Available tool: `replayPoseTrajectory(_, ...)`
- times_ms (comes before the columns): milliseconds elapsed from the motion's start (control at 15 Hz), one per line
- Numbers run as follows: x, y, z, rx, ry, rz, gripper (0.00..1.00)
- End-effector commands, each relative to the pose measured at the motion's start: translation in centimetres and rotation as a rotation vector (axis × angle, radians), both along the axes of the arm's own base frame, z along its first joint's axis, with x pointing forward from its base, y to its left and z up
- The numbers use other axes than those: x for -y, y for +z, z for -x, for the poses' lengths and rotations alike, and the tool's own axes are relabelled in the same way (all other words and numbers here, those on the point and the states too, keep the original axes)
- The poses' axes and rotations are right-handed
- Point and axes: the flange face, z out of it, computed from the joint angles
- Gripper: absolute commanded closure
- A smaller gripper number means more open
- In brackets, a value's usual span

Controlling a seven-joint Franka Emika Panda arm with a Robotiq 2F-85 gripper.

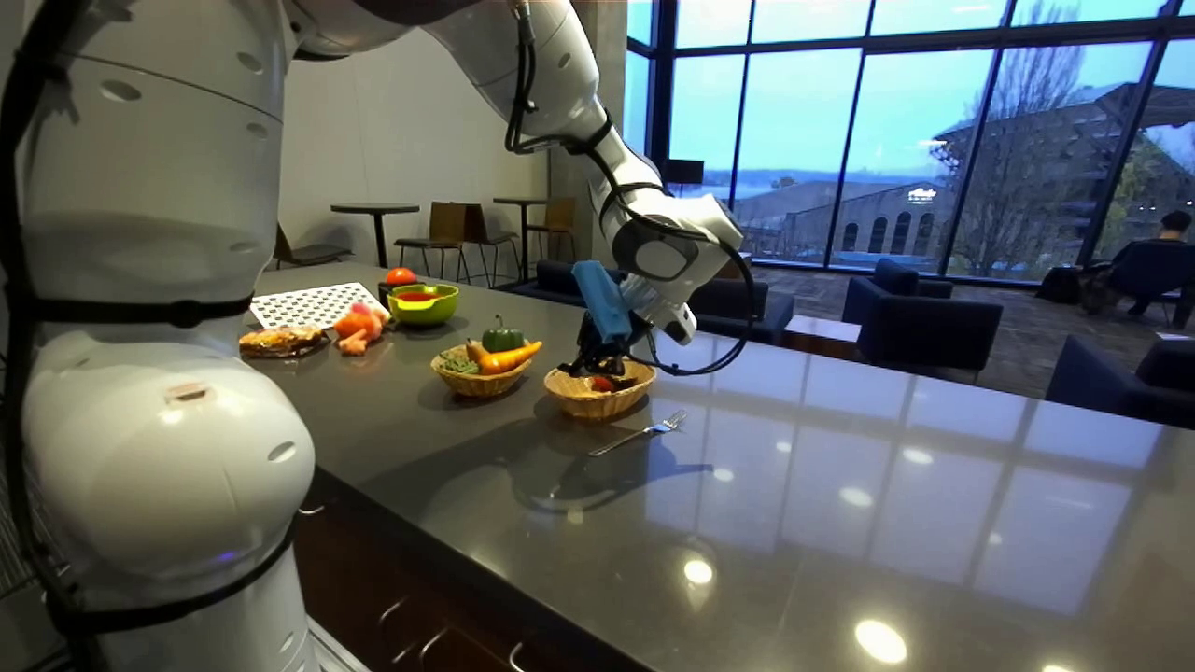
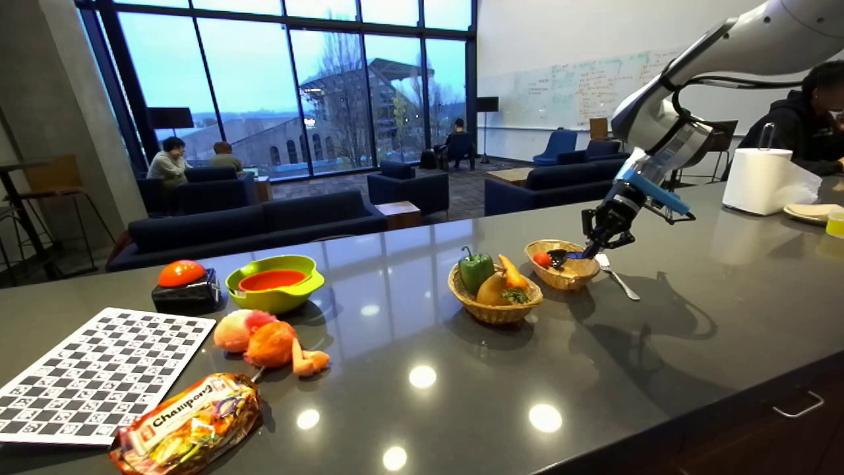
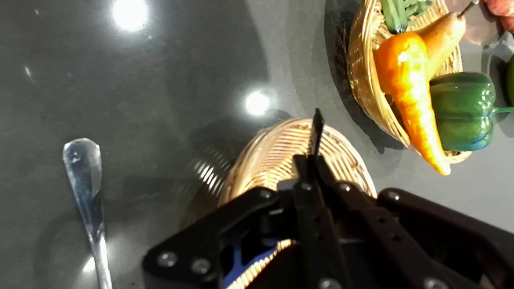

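The black jointed tool (image 3: 310, 162) hangs over an oval tan wicker basket (image 2: 571, 282) toward the glossy grey desk's (image 2: 395, 330) window-side edge, fingers pressed together; whether they pinch the thin dark sliver (image 3: 316, 130) there, I can't tell. The rim probably keeps the round red tomato (image 2: 542, 258) inside from rolling. A neighbouring tan wicker basket (image 2: 498, 313) cradles a glossy green pepper (image 3: 464, 108) and tapered orange carrot (image 3: 413, 84).

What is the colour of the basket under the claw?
The basket is golden tan; it shows best in the wrist view, although partly hidden.
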Motion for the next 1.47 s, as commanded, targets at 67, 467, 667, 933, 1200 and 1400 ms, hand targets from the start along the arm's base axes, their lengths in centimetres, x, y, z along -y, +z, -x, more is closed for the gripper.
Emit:
replayPoseTrajectory(67, -2.1, 0.2, 0.5, -0.018, 0.036, 0.003, 0.99)
replayPoseTrajectory(467, -5.2, 0.3, 1.0, -0.015, 0.101, -0.012, 0.99)
replayPoseTrajectory(667, -6.0, 0.3, 1.0, -0.017, 0.113, -0.012, 0.99)
replayPoseTrajectory(933, -6.4, 0.2, 1.0, -0.020, 0.122, -0.005, 0.99)
replayPoseTrajectory(1200, -6.7, 0.5, 1.3, -0.015, 0.128, -0.005, 0.99)
replayPoseTrajectory(1400, -7.3, 1.0, 1.8, -0.007, 0.142, 0.005, 0.99)
